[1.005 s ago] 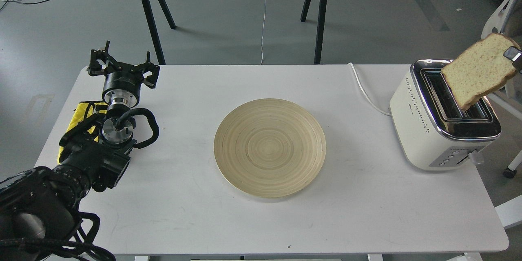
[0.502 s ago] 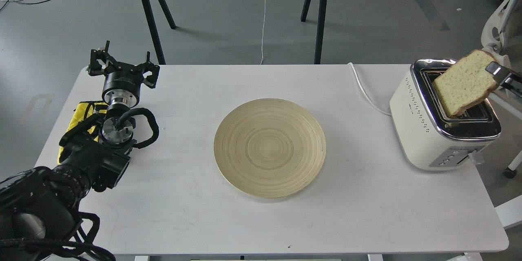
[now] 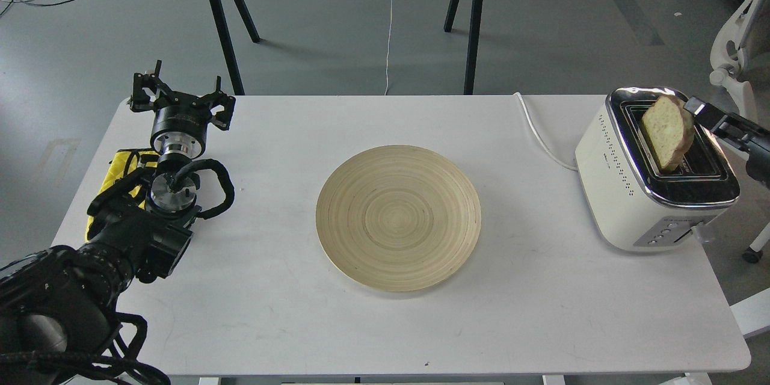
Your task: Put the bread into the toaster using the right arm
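Note:
The bread (image 3: pixel 665 129) stands nearly edge-on, its lower part down in a slot of the cream-white toaster (image 3: pixel 619 192) at the table's right end. My right gripper (image 3: pixel 692 107) comes in from the right edge and holds the slice's upper right crust. One white-tipped finger shows; the other is hidden behind the bread. My left gripper (image 3: pixel 180 97) is open and empty above the table's far left corner, far from the toaster.
A round wooden plate (image 3: pixel 398 218) lies at the middle of the white table (image 3: pixel 541 313). A yellow cloth (image 3: pixel 123 165) lies under my left arm. The toaster's white cord (image 3: pixel 541 138) runs off the back edge. A white chair (image 3: pixel 731 60) stands at the right.
My right gripper has brought the bread down from above the toaster, turned it from flat-faced to nearly edge-on, and lowered it into a slot. The left arm has not moved.

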Motion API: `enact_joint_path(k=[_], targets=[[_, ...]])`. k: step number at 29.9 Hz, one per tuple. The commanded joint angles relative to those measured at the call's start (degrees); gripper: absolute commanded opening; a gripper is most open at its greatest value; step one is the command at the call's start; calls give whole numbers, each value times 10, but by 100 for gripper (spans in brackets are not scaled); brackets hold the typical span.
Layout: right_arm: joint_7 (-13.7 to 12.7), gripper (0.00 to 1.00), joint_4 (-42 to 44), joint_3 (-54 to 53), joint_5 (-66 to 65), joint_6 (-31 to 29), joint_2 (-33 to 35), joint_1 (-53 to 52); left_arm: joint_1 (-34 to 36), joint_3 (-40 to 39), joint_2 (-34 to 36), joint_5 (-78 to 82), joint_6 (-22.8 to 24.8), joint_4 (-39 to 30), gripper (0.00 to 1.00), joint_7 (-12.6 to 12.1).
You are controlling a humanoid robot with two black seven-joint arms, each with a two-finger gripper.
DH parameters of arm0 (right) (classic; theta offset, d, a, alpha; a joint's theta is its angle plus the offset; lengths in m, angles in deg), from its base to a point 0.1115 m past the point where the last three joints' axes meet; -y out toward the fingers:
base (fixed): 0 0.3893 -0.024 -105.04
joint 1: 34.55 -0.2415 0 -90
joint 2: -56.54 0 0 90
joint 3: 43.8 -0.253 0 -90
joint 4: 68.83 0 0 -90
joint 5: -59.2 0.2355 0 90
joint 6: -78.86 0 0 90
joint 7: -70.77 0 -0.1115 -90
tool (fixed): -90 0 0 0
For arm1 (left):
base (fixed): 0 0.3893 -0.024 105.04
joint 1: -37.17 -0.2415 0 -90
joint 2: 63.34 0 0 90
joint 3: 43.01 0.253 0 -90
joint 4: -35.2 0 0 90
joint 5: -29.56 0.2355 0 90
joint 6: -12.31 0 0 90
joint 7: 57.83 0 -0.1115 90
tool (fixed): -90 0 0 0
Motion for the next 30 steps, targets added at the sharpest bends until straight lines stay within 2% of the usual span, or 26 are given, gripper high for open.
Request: enact_joint_path(k=[1, 5, 10, 13, 17, 21, 23, 27, 30], targets=[[-1, 98, -13, -33, 19, -15, 25, -5, 0, 0, 0, 0, 0, 0, 100, 0], [-2, 99, -41, -92, 69, -66, 44, -11, 0, 0, 0, 0, 0, 0, 100, 0], [0, 99, -78, -153, 195, -107, 28, -9, 0, 0, 0, 0, 0, 0, 100, 0], [11, 99, -98, -159, 285, -111, -34, -8, 0, 0, 0, 0, 0, 0, 100, 0], [60, 99, -73, -157, 356, -111, -154, 6, 0, 0, 0, 0, 0, 0, 100, 0], [93, 99, -27, -166, 380, -128, -269, 25, 0, 0, 0, 0, 0, 0, 100, 0], [108, 99, 25, -178, 402, -175, -327, 34, 0, 0, 0, 0, 0, 0, 100, 0], [108, 99, 144, -217, 465, -311, -434, 51, 0, 0, 0, 0, 0, 0, 100, 0], [108, 99, 193, -257, 473, -371, -481, 58, 0, 0, 0, 0, 0, 0, 100, 0]])
